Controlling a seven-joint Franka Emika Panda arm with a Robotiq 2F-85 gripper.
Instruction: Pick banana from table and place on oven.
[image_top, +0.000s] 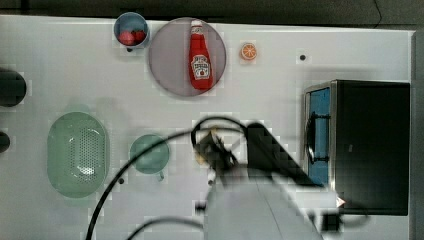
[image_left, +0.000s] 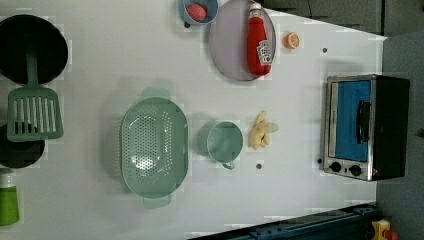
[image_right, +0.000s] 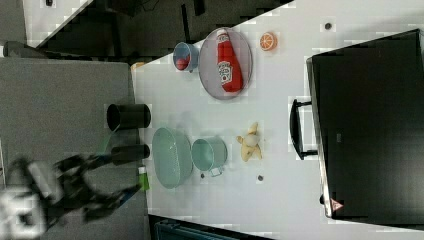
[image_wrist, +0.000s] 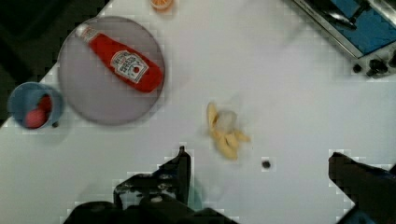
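gripper (image_wrist: 259, 175) is hanging wide open above the table (image_wrist: 303, 107), nothing betw. the fingers (image_wrist: 180, 170). banana (image_wrist: 225, 132) is lying flat just past them, partly peeled, long axis running roughly toward the plate (image_wrist: 88, 100) w/ the ketchup bottle (image_wrist: 122, 60). bare white top is sitting betw. banana and oven (image_wrist: 357, 30). a green cup (image_left: 224, 142) is sitting just beside the banana in the left view.

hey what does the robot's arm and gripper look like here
The arm is a pale grey-white body with a black section near the wrist. Black cables loop off it. The gripper has two dark, blocky fingers.
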